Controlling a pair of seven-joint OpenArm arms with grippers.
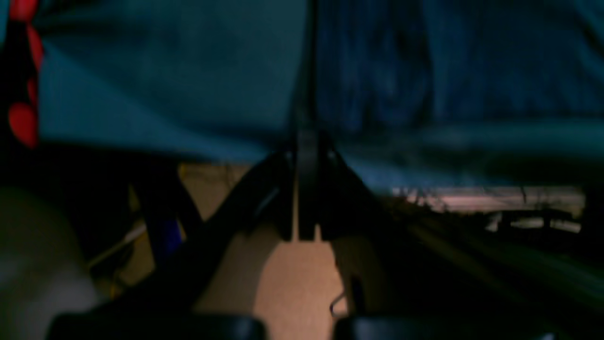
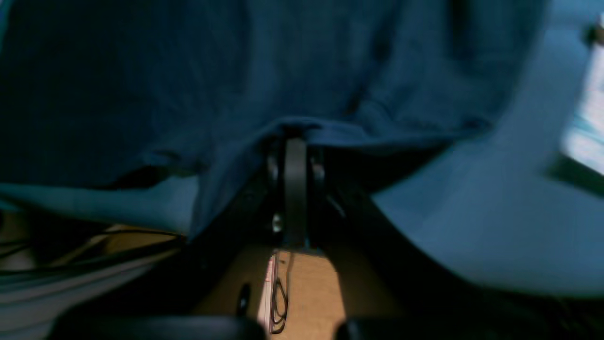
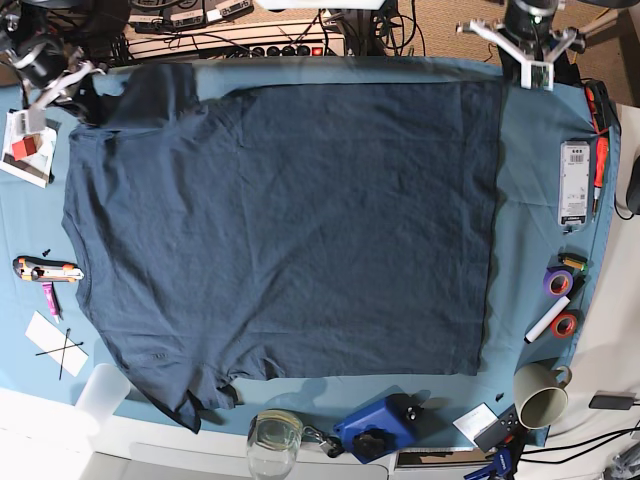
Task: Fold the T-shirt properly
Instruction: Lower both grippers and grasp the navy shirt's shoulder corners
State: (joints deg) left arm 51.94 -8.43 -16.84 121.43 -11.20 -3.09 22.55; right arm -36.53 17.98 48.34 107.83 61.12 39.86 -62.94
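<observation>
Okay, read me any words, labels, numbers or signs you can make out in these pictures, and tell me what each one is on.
No text can be read in any view.
White remote-like device at the table edge: dark print, too small to read.
White paper: only a hand-drawn cross, no words.
Card with a red square: nothing legible.
T-shirt: no print visible.
Both wrist views: too blurred and dark to show any lettering.

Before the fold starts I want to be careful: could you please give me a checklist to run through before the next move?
1. T-shirt spread flat on the table cloth: ok.
2. Right gripper shut on the T-shirt: ok.
3. Left gripper looks shut; grip on the T-shirt: cannot tell, view blurred.
4. Mug and purple tape roll off the T-shirt: ok.
</observation>
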